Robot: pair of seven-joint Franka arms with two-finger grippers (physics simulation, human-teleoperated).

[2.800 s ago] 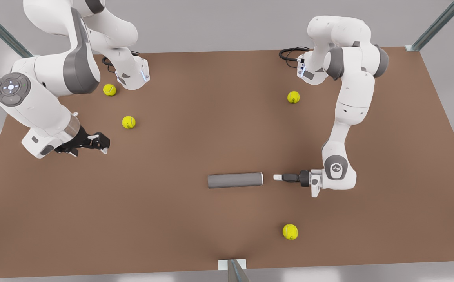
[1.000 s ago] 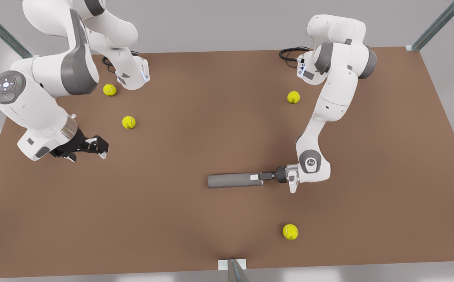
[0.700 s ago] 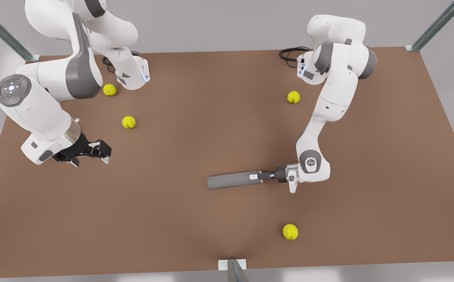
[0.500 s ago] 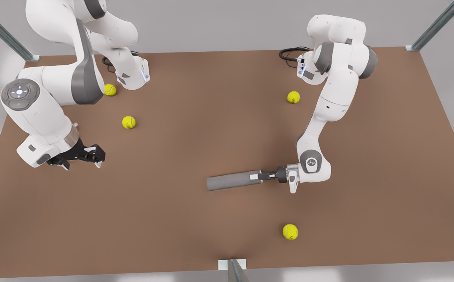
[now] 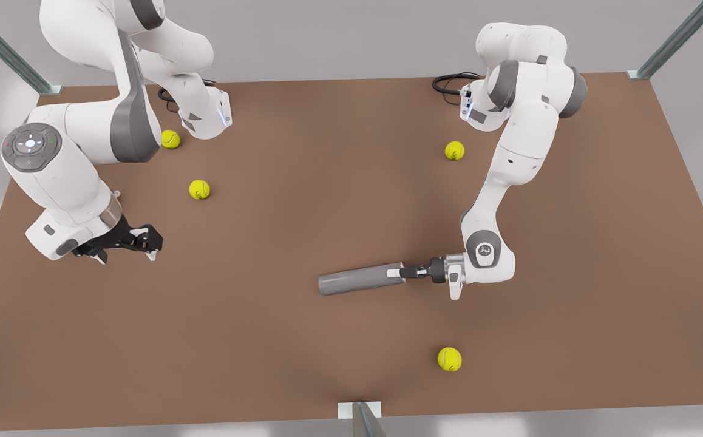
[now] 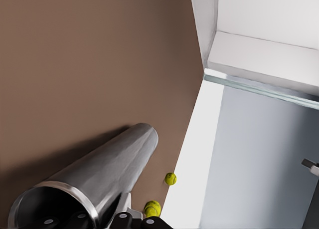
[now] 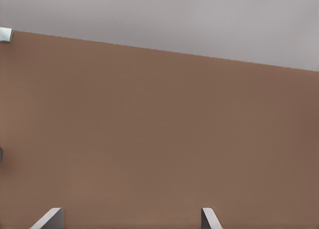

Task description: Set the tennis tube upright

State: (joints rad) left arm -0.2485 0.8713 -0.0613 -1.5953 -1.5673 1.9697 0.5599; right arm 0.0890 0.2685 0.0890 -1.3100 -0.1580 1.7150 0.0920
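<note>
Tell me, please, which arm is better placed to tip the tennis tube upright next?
The left arm: the left gripper is already shut on the tennis tube at its open end. The right gripper waits open near the table's right-hand side, away from the tube.

Grey tube, brown table, yellow-green balls.
Dark grey tennis tube with lighter rim; plain brown table; yellow-green tennis balls; white arms, grey joints.

On the table lie 4 tennis balls and 1 tennis tube, with 2 arms.
</note>
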